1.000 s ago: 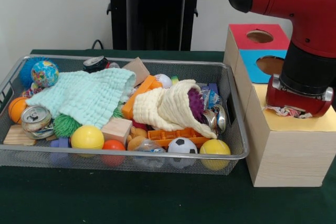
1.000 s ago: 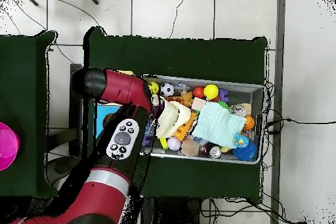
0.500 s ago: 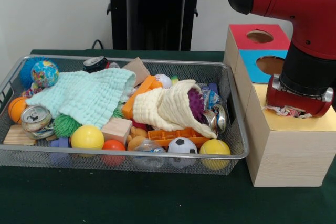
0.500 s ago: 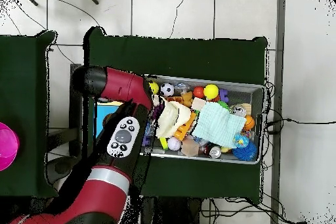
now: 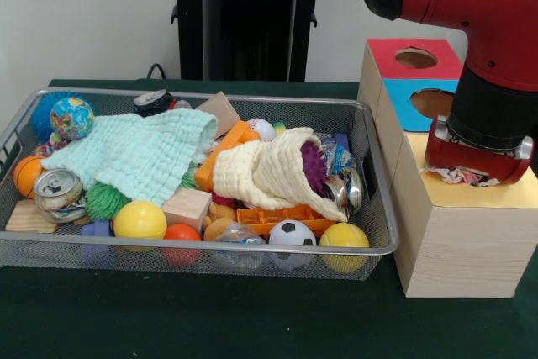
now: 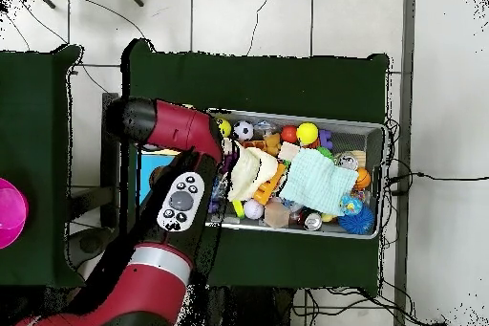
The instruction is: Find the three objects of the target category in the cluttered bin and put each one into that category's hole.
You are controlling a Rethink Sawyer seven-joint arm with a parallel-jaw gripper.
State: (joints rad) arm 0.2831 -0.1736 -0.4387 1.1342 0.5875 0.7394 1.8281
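Observation:
The wooden sorting box (image 5: 454, 250) stands right of the bin, with a red top and hole (image 5: 415, 58), a blue top and hole (image 5: 433, 104) and a yellow top (image 5: 514, 197). My gripper (image 5: 471, 176) is pressed low onto the yellow section, hidden under the red wrist. A crumpled whitish scrap (image 5: 456, 177) pokes out beneath it. In the overhead view the arm (image 6: 177, 198) covers most of the box. Only a blue patch (image 6: 148, 164) of the box shows.
The wire mesh bin (image 5: 193, 254) holds a mint cloth (image 5: 139, 153), a cream cloth (image 5: 269, 170), a yellow ball (image 5: 139, 219), a soccer ball (image 5: 292, 233), a globe ball (image 5: 71, 117), a can (image 5: 57, 191), wooden blocks and orange plastic pieces.
The arm has shifted very slightly over the box. Nothing in the bin has moved.

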